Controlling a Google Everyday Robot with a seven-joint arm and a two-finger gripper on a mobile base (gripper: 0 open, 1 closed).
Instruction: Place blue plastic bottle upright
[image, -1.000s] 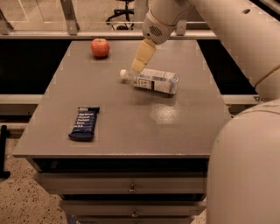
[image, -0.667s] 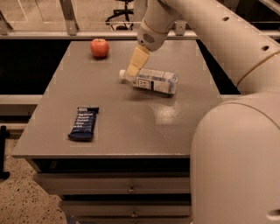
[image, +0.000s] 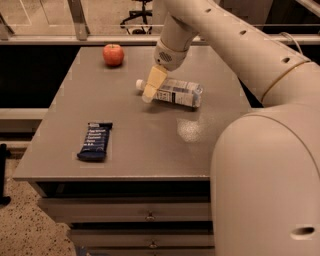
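The blue plastic bottle (image: 181, 93) lies on its side on the grey table (image: 150, 135), right of centre towards the back. Its white cap (image: 139, 84) points left and its white label with dark print faces up. My gripper (image: 151, 90), cream-coloured at its tip, reaches down from the arm (image: 172, 47) and sits over the bottle's neck, just right of the cap. It hides the neck, and I cannot see whether it touches the bottle.
A red apple (image: 113, 54) sits at the table's back left. A dark-blue snack bar wrapper (image: 95, 140) lies flat at the front left. My large white arm body (image: 270, 170) fills the right foreground. Drawers (image: 150, 216) are under the table top.
My gripper has come down and a little to the left, onto the bottle's neck. The bottle, the apple and the wrapper have not moved.
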